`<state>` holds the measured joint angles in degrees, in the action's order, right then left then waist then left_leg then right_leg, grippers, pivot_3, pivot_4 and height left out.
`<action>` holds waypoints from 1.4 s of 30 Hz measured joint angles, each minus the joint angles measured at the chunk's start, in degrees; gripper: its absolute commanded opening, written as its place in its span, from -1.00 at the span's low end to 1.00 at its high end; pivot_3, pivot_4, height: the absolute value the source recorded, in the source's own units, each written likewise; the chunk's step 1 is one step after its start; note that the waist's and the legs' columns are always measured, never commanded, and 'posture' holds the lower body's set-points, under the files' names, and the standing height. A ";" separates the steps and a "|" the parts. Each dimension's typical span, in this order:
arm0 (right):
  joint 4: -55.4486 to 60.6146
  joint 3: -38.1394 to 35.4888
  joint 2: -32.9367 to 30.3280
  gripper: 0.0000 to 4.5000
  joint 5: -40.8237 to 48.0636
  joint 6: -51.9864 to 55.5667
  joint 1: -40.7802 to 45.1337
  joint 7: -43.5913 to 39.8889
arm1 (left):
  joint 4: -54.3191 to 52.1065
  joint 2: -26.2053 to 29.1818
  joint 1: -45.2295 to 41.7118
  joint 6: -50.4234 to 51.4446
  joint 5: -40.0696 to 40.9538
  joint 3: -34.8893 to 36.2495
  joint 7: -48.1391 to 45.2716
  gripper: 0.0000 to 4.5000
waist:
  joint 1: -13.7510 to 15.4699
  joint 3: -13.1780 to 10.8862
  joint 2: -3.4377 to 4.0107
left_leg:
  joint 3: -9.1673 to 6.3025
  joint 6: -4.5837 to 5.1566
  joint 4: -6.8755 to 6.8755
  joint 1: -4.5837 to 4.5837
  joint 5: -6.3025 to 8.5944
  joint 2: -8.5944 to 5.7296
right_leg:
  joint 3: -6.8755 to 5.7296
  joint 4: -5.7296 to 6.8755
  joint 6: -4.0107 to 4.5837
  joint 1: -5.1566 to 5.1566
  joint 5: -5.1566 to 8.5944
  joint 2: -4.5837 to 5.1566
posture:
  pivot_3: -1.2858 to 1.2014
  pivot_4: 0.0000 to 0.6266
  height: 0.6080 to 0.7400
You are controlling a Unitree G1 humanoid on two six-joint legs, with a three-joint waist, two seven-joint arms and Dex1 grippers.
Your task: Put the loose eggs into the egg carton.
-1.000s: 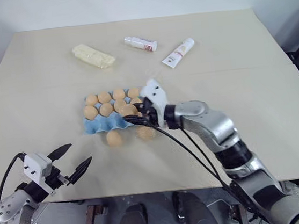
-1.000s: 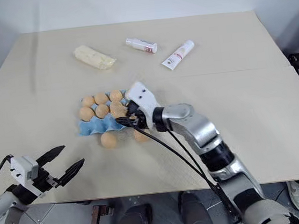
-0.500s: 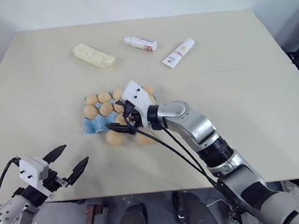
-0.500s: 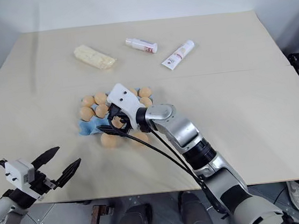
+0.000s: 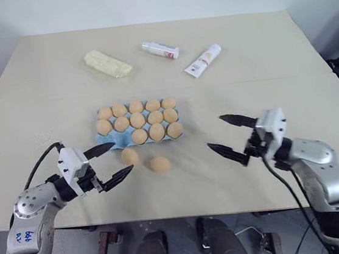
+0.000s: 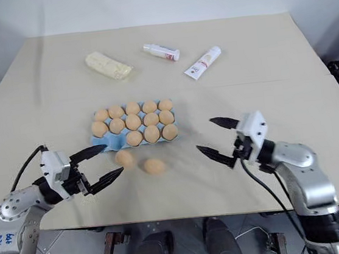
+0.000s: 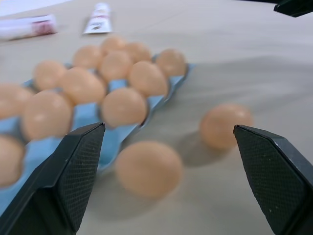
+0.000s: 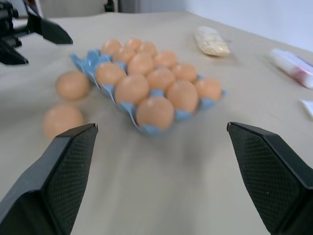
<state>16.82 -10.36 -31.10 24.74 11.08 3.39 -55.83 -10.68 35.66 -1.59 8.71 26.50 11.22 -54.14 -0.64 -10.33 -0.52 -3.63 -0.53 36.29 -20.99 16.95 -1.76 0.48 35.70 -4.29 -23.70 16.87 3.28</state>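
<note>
left gripper (image 5: pixel 107 162) spread | right gripper (image 5: pixel 229 135) spread | two loose eggs (image 5: pixel 159 164) beside egg carton (image 5: pixel 110 145)

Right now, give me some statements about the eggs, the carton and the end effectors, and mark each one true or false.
1. Two eggs lie outside the carton. True.
2. Every cup of the carton is filled. False: two cups at the left end of the near row are empty.
3. The right end effector holds an egg. False: it is open and empty, off to the right of the carton.
4. The left end effector is open, close to the nearer-left loose egg. True.
5. A tube lies beyond the carton. True.
</note>
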 measured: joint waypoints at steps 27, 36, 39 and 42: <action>-9.19 34.35 10.71 0.97 -12.53 15.27 22.02 8.27 | 3.57 3.79 15.28 -4.11 -0.66 10.86 -3.07 1.00 | 0.21 0.03 -0.06 | -0.09 0.00 0.06 -0.20 0.04 -0.04 | -0.03 -0.17 0.03 -0.09 0.01 0.18 | 0.03 -0.52 1.00; -14.28 35.84 15.47 0.08 -15.44 13.19 22.28 9.78 | -1.27 3.61 19.47 -3.30 0.24 12.99 -0.80 1.00 | 0.37 0.03 -0.06 | -0.11 -0.02 0.00 -0.22 0.04 -0.04 | -0.06 -0.13 0.07 -0.15 0.03 0.16 | 0.03 -0.52 1.00; -13.92 35.10 15.33 -0.06 -14.97 12.90 22.28 8.73 | -1.97 3.39 19.97 -2.86 0.39 12.99 -0.27 1.00 | 0.37 0.03 -0.05 | -0.11 -0.03 -0.02 -0.22 0.04 -0.03 | -0.07 -0.13 0.07 -0.17 0.03 0.15 | 0.03 -0.52 1.00; -12.15 34.49 15.31 -0.06 -13.29 13.59 22.83 7.36 | -2.00 3.22 19.81 -2.41 0.57 13.02 0.48 1.00 | 0.36 0.03 -0.05 | -0.12 -0.02 -0.02 -0.22 0.04 -0.03 | -0.08 -0.12 0.07 -0.17 0.03 0.14 | 0.03 -0.52 1.00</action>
<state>4.66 24.13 -15.80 11.44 24.67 26.22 -48.46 -12.68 38.87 18.23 6.30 27.07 24.25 -53.67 -0.28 -10.30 -0.57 -3.75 -0.56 36.27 -21.21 16.99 -1.79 0.40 35.59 -4.22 -23.87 16.90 3.43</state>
